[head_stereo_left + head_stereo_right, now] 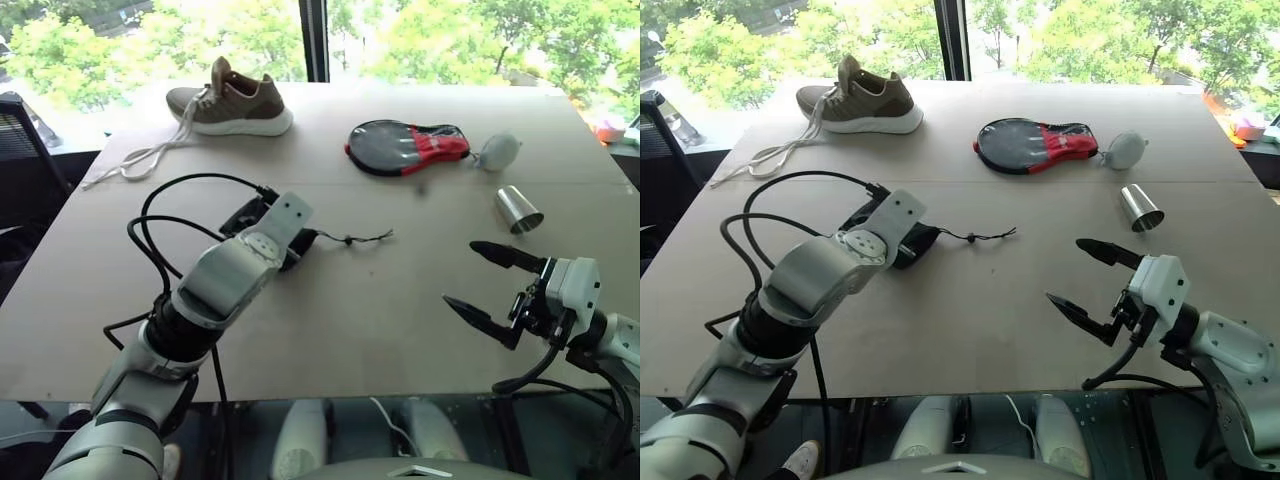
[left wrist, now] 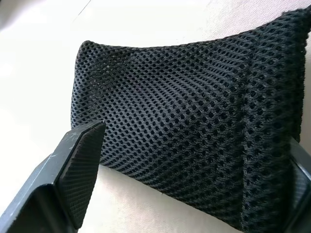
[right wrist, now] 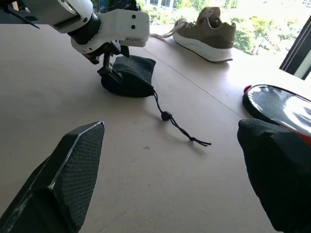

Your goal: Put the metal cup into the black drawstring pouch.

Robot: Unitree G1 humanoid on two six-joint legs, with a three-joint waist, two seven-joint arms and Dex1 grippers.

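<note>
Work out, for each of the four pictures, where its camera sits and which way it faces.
Both eye views: on the head, looking forward and down over the table, both arms showing; they share the metal cup.
Left wrist view: on the left wrist, facing the black drawstring pouch between the left gripper jaws.
Right wrist view: on the right wrist, facing across the table at the pouch; right gripper jaws open.

Both eye views look forward and down from the head over the table, sharing the whole tabletop. The left wrist view sits very close to the black drawstring pouch, facing its mesh. The right wrist view looks low and level across the table toward that pouch.
</note>
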